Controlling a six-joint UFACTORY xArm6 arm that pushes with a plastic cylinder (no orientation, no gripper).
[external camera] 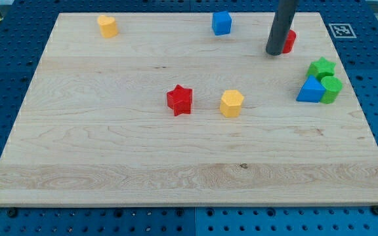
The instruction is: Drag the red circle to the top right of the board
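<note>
The red circle sits near the view's top right of the wooden board, mostly hidden behind my rod. My tip rests on the board just to the left of the red circle, touching or nearly touching it. Only the red block's right side shows.
A blue cube is at the top centre. A yellow block is at top left. A red star and a yellow hexagon lie mid-board. A green star, blue triangle and green cylinder cluster at right.
</note>
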